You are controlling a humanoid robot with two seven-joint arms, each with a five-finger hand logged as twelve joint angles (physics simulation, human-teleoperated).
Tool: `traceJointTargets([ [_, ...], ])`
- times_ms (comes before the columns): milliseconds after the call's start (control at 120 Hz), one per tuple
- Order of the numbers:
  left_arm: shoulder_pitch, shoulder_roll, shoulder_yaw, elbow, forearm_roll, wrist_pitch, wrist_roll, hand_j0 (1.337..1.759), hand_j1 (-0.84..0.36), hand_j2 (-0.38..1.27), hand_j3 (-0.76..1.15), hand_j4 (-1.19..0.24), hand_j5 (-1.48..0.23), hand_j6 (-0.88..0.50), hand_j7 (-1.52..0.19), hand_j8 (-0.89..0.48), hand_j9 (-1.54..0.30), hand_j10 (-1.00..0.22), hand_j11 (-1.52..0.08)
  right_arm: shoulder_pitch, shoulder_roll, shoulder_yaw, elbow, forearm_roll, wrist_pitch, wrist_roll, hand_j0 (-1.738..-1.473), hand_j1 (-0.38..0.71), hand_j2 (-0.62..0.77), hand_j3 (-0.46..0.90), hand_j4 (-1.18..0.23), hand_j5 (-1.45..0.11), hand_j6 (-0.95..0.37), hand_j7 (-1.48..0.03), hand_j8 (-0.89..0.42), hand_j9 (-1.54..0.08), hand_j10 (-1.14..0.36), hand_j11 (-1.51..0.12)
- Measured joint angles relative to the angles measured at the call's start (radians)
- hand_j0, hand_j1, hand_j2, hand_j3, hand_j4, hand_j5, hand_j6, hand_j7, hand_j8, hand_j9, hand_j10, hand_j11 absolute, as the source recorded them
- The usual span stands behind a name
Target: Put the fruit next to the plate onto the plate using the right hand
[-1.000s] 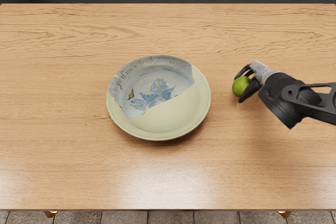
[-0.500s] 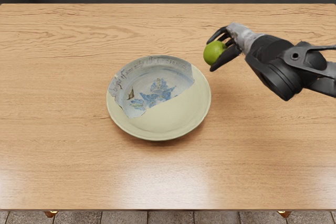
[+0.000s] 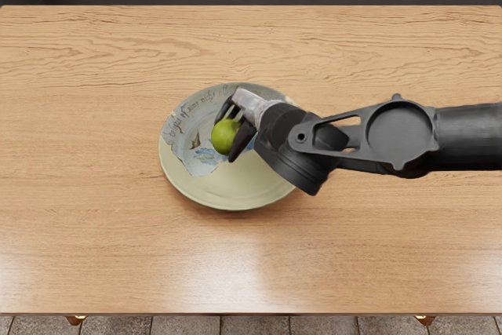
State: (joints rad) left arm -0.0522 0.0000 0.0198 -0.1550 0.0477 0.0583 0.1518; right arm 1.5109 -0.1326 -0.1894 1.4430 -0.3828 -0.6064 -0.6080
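Observation:
A green lime (image 3: 224, 136) is held over the middle of the round plate (image 3: 201, 186), which is cream with a blue floral patch on its left half. My right hand (image 3: 234, 127) is shut on the lime, its dark fingers (image 3: 226, 108) wrapped round the top and right of the fruit. The right arm reaches in from the right edge and covers the plate's right side. Whether the lime touches the plate's surface I cannot tell. The left arm does not show.
The wooden table (image 3: 94, 60) stretches wide around the plate, with its front edge (image 3: 251, 313) near the bottom of the view and a dark wall behind its far edge.
My right hand lifted the lime from the table right of the plate, carried it up and leftward, and now holds it low over the plate's middle.

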Motion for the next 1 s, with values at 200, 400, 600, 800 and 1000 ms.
traceJointTargets([
  [200, 0.0, 0.0, 0.0, 0.0, 0.0, 0.0, 0.0, 1.658, 0.07, 0.05, 0.0, -0.23, -0.3, -0.23, -0.3, -0.23, -0.3, -0.23, -0.3, -0.008, 0.026, -0.014, -0.023, -0.002, -0.001, -0.002, -1.654, 0.3, 0.41, 0.0, -0.47, -1.1, -0.31, -1.02, -0.33, -1.1, -0.67, -1.09],
  [400, 0.0, 0.0, 0.0, 0.0, 0.0, 0.0, 0.0, 1.658, 0.07, 0.05, 0.0, -0.23, -0.3, -0.23, -0.3, -0.23, -0.3, -0.23, -0.3, -0.01, 0.029, -0.017, -0.027, -0.009, -0.004, -0.003, -1.655, 0.22, 0.17, 0.0, -0.56, -0.87, -0.4, -0.84, -0.43, -0.88, -0.62, -0.88],
  [600, 0.0, 0.0, 0.0, 0.0, 0.0, 0.0, 0.0, 1.658, 0.07, 0.05, 0.0, -0.23, -0.3, -0.23, -0.3, -0.23, -0.3, -0.23, -0.3, -0.011, 0.03, -0.018, -0.036, -0.01, -0.004, -0.003, -1.657, 0.13, 0.02, 0.0, -0.45, -0.62, -0.37, -0.61, -0.39, -0.62, -0.46, -0.62],
  [800, 0.0, 0.0, 0.0, 0.0, 0.0, 0.0, 0.0, 1.658, 0.07, 0.05, 0.0, -0.23, -0.3, -0.23, -0.3, -0.23, -0.3, -0.23, -0.3, -0.021, 0.028, -0.015, -0.039, -0.01, -0.004, -0.003, -1.658, 0.0, -0.02, 0.0, -0.31, -0.41, -0.28, -0.41, -0.28, -0.41, -0.31, -0.41],
  [1000, 0.0, 0.0, 0.001, 0.0, 0.0, 0.0, 0.0, 1.658, 0.07, 0.05, 0.0, -0.23, -0.3, -0.23, -0.3, -0.23, -0.3, -0.23, -0.3, -0.02, -0.01, -0.011, -0.033, -0.019, -0.004, -0.003, -1.658, -0.1, -0.03, 0.0, -0.21, -0.28, -0.2, -0.28, -0.2, -0.28, -0.21, -0.28],
])
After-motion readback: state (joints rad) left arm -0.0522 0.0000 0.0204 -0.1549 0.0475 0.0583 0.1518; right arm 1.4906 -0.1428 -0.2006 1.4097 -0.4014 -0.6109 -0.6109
